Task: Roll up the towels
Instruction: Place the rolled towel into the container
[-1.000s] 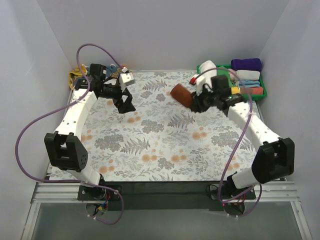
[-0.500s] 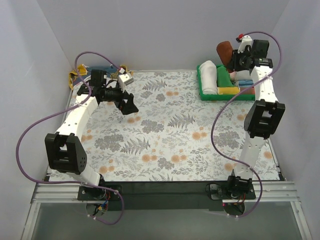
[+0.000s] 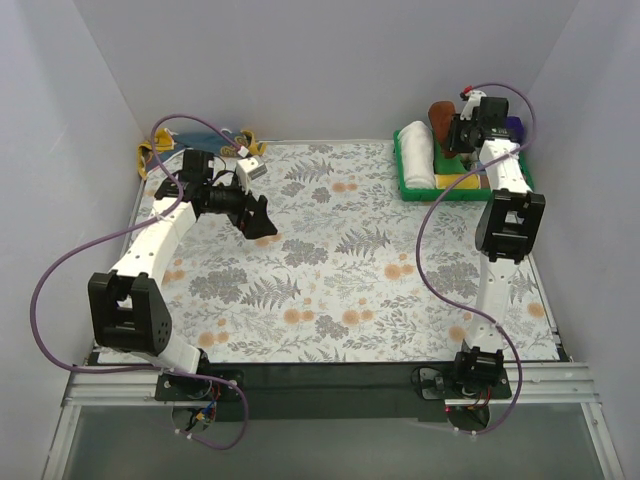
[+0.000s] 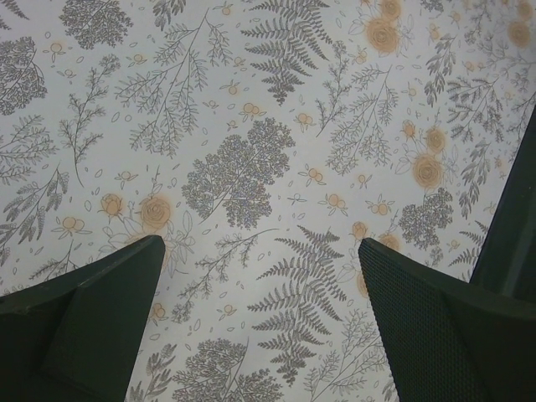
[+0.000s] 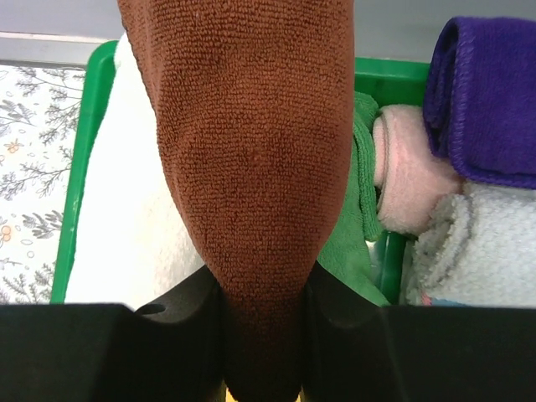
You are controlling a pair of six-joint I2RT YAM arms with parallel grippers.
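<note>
**Bench (image 3: 340,290), floral-printed cover:** centre and near half are left bare, and a wide passage is given between the two arms.

**Far right corner:** taken up by a green plastic tray (image 3: 440,193), packed close with rolled white (image 3: 415,150), purple (image 5: 486,84) and pink (image 5: 410,180) cloths.

**Above the tray:** a rolled rust-brown towel (image 5: 251,167) is clamped in the right gripper (image 5: 261,301) jaws.

**Far left corner:** a crumpled blue and mustard-yellow bundle (image 3: 150,155) is lodged there.

**Left gripper (image 4: 260,276):** the jaws are spread wide, with only bare bench framed between them.
</note>
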